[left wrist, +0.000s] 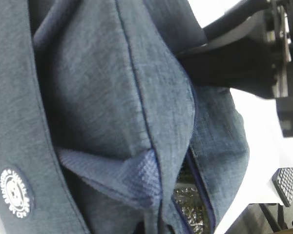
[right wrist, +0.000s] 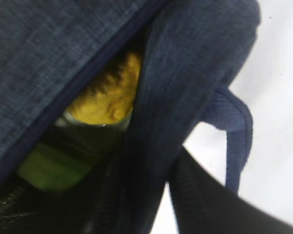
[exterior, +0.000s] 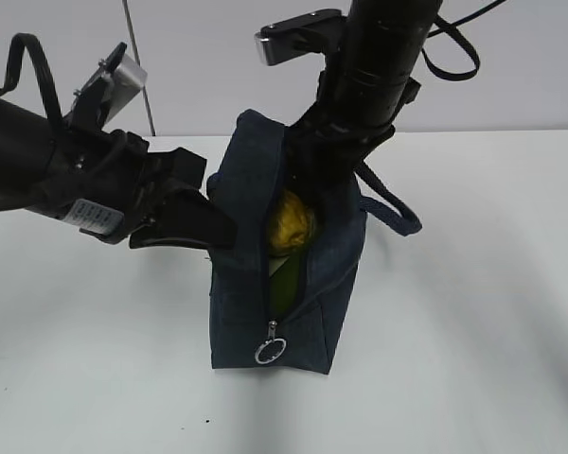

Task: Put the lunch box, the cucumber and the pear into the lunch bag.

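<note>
The navy lunch bag (exterior: 241,293) stands on the white table with its top zipper open. The yellow pear (exterior: 292,225) lies inside the opening and also shows in the right wrist view (right wrist: 110,97). Under it is a bright green surface (right wrist: 53,168); I cannot tell whether it is the cucumber or the lunch box lid. My left gripper (exterior: 213,227) is at the bag's left rim; the bag's fabric (left wrist: 112,87) fills its view and hides its fingers. My right gripper (right wrist: 156,161) straddles the bag's right wall, one finger inside and one outside (right wrist: 200,195), partly open and opening.
The ring zipper pull (exterior: 269,352) hangs at the bag's near end. The loop handle (exterior: 398,213) droops to the bag's right. Silver lining (left wrist: 190,204) shows inside the opening. White table (exterior: 473,312) surrounds the bag.
</note>
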Controlling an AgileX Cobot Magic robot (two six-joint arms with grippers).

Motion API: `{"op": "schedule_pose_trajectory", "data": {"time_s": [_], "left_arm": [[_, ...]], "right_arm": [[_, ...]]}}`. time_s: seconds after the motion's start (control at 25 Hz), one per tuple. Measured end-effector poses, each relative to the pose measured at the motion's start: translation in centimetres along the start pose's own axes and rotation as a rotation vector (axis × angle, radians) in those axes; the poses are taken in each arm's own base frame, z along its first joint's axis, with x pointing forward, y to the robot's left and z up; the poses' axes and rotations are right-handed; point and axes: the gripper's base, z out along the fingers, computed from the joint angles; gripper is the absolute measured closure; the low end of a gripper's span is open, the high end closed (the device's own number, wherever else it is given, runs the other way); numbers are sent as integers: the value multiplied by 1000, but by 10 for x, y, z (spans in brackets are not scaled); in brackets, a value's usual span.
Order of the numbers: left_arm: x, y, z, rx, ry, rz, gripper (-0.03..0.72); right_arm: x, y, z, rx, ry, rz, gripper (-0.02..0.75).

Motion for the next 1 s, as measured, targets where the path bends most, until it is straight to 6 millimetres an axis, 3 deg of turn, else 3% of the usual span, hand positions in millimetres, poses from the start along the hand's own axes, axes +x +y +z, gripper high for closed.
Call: {"op": "schedule_pose_trajectory", "data": {"time_s": [0.16,0.28,0.64,0.76,1.0], "left_arm": [[0,0,0,2,3,0,704],[0,0,0,2,3,0,704],[0,0,0,4,4,0,704],[0,0,0,4,5,0,704],[1,-1,0,7,8,0,704]], "right_arm": [[-1,1,0,-14,-9,4,272],[-1,3,0,-30,-11,10,211],[-1,6,-10,-56,-18,0,193],[1,9,-29,-62,-62,-1,194],[11,17,-86,-68,-191,-7,194]]}}
